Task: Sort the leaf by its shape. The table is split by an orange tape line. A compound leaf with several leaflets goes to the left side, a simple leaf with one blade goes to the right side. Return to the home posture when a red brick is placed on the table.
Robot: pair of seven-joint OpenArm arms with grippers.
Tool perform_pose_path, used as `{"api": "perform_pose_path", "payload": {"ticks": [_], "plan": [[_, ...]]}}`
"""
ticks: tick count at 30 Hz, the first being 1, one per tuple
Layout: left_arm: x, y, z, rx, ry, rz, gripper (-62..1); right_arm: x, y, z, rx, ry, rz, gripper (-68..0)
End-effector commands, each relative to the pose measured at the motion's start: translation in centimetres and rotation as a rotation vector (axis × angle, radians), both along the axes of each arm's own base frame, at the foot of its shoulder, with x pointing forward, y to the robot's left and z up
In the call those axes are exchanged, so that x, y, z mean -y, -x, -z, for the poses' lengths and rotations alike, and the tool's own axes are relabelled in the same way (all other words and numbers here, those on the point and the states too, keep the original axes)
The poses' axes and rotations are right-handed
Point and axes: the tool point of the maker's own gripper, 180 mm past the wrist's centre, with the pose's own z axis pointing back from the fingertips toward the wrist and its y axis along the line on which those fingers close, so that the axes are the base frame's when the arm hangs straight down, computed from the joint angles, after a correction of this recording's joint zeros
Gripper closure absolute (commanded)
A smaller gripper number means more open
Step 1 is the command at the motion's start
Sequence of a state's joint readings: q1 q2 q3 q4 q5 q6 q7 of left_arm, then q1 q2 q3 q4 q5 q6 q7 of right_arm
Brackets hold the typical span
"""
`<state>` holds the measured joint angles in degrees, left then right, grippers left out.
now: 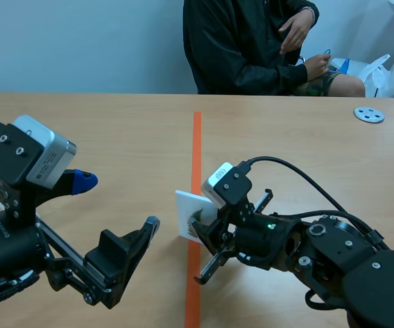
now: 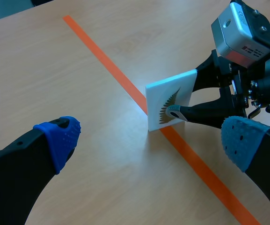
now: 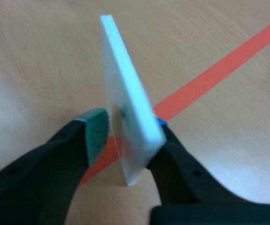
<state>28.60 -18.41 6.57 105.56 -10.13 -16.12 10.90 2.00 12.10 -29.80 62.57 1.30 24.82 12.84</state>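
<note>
1. Grip: the right gripper (image 3: 127, 129) is clenched on the leaf card (image 2: 170, 101), one pad on each face, near the card's lower half.
2. The leaf card is a thick white board held upright on edge. Its printed face shows a feathery green leaf with many small leaflets along one stem.
3. The card stands over the orange tape line (image 1: 197, 150), with most of it on the line's left side in the scene view. Whether its lower edge touches the table (image 1: 115, 123) cannot be told.
4. The right arm comes in low from 4 o'clock of the card, and its wrist camera sits just beside the card's top edge at 2 o'clock.
5. The left gripper (image 1: 118, 201) is released, its blue-padded fingers spread wide with nothing between them. It hovers at 8 o'clock of the card, apart from it, with the card ahead of its fingers.
6. A person (image 1: 251, 48) in dark clothing sits across the table at 12 o'clock, hands held near the lap.
7. A small grey disc (image 1: 369, 114) lies on the table at 2 o'clock of the card, well apart from it.
</note>
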Motion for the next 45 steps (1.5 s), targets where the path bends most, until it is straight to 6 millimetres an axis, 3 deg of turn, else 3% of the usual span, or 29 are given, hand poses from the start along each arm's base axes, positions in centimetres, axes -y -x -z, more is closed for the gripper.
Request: {"api": "perform_pose_path", "payload": {"ticks": [1, 4, 7, 14, 21, 28, 32, 38, 45], "plan": [[0.0, -0.1, -0.6, 0.017, 0.023, -0.006, -62.3, 0.1, -0.6, -1.0, 0.03, -0.014, 0.0, -7.0], [0.0, -0.1, -0.6, 0.017, 0.023, -0.006, -62.3, 0.1, -0.8, -1.3, 0.039, -0.02, 0.002, -1.3], [0.0, -0.1, -0.6, 0.016, 0.022, -0.006, -62.3, 0.4, -1.0, -1.9, 0.053, -0.011, -0.002, -1.5], [0.0, -0.1, -0.6, 0.016, 0.023, -0.006, -62.3, 3.7, -3.1, -4.9, 0.096, -0.03, 0.087, -1.5], [0.0, -0.1, -0.6, 0.017, 0.023, -0.007, -62.3, 9.6, -4.8, -8.6, 0.109, -0.122, 0.263, -1.5], [0.0, -0.1, -0.6, 0.017, 0.023, -0.006, -62.3, 18.1, -6.1, -11.0, 0.106, -0.188, 0.494, -1.5], [0.0, -0.1, -0.6, 0.014, 0.021, -0.006, -62.3, 21.8, -6.3, -12.2, 0.126, -0.171, 0.562, -1.5], [0.0, -0.1, -0.6, 0.014, 0.021, -0.006, -62.3, 24.5, -6.6, -12.5, 0.148, -0.118, 0.603, -1.5], [0.1, -0.1, -0.6, 0.014, 0.021, -0.005, -62.3, 27.0, -8.1, -10.5, 0.111, -0.172, 0.689, -1.5]]}}
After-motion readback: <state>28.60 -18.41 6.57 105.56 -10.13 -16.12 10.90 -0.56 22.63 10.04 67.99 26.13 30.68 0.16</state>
